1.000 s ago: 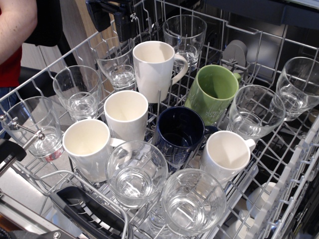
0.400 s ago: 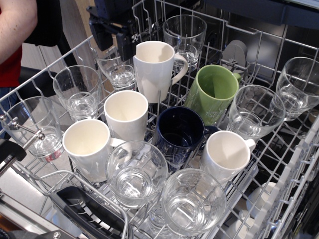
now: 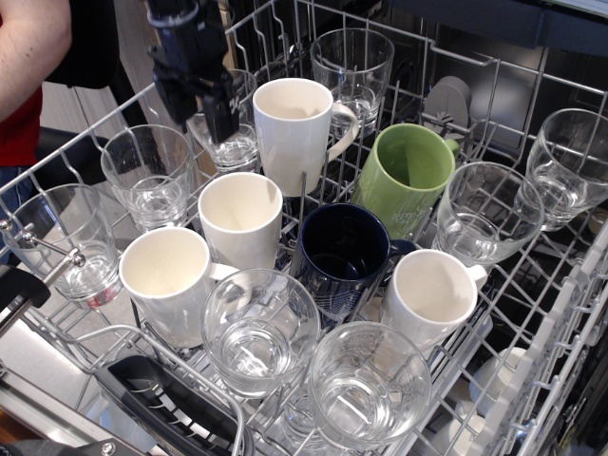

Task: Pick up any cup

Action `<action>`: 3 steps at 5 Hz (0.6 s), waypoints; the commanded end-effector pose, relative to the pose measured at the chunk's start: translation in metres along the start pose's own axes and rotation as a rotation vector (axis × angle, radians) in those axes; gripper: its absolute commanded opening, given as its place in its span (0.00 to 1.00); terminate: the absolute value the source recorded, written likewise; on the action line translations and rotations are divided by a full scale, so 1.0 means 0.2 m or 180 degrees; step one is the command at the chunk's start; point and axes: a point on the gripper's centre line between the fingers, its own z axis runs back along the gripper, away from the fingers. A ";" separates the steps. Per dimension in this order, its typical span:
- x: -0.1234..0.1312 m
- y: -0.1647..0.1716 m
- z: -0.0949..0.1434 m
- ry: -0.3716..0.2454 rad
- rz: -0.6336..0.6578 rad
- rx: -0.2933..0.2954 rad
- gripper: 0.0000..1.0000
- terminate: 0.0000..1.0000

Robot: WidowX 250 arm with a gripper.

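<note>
— Observation.image view: we see our gripper (image 3: 204, 104) at the back left of the rack (image 3: 532, 366), its dark fingers (image 3: 223, 112) hanging in front of a glass tumbler (image 3: 228, 128). The gripper is open.

— And the cup (image 3: 240, 218)?

— It stands below the gripper, apart from it, just beside two white mugs. Its rim is free above.
</note>
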 end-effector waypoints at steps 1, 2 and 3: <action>0.04 0.08 -0.09 0.0079 -0.0070 0.0250 1.00 0.00; 0.03 0.11 -0.17 -0.0031 -0.0076 0.0268 1.00 0.00; 0.04 0.12 -0.22 -0.0104 -0.0060 0.0323 1.00 0.00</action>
